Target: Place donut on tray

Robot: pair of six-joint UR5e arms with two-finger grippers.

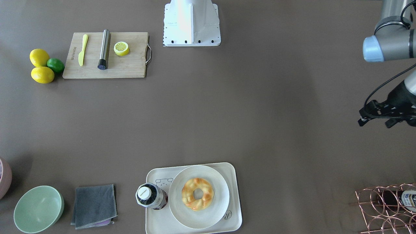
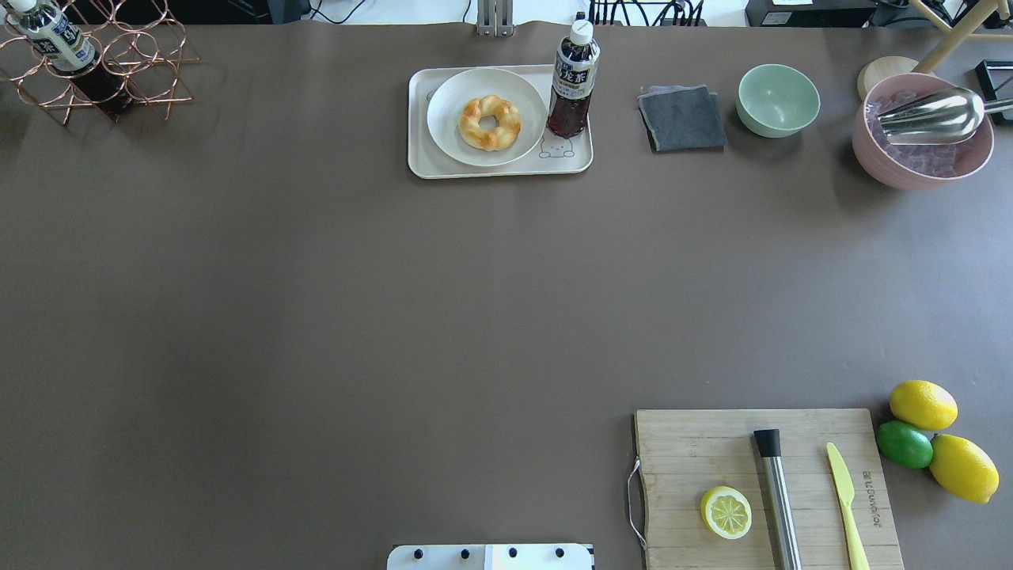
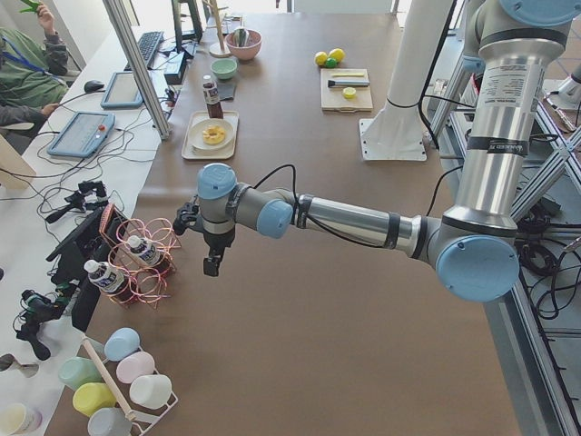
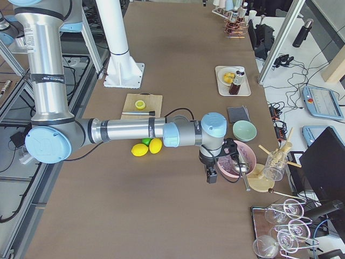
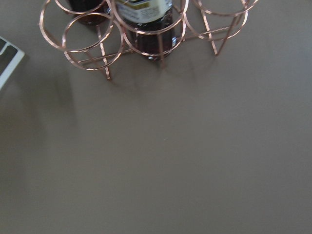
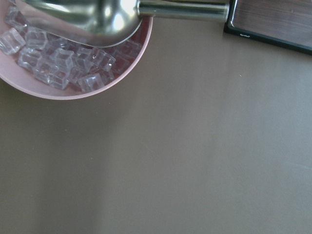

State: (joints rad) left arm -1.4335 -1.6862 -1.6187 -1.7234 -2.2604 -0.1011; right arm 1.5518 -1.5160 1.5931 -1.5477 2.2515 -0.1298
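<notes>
Stretching wide, brown table point(image 2: 316, 317), donut point(image 2: 490, 122) on plate point(image 2: 449, 96), cluttered white bench point(image 3: 27, 250) alongside

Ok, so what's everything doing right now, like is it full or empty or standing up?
donut: lying flat on the round plate
round plate: sitting on the tray
tea bottle: upright, capped, on the tray
green bowl: empty
pink bowl: full of ice cubes, metal scoop resting in it
lemon half: cut side up
grey cloth: folded
left gripper: open, holding nothing
right gripper: holding nothing, cannot tell if open or closed

Brown table point(image 2: 316, 317); white side desk point(image 3: 27, 254) with cables; aluminium posts point(image 3: 138, 68)
</notes>
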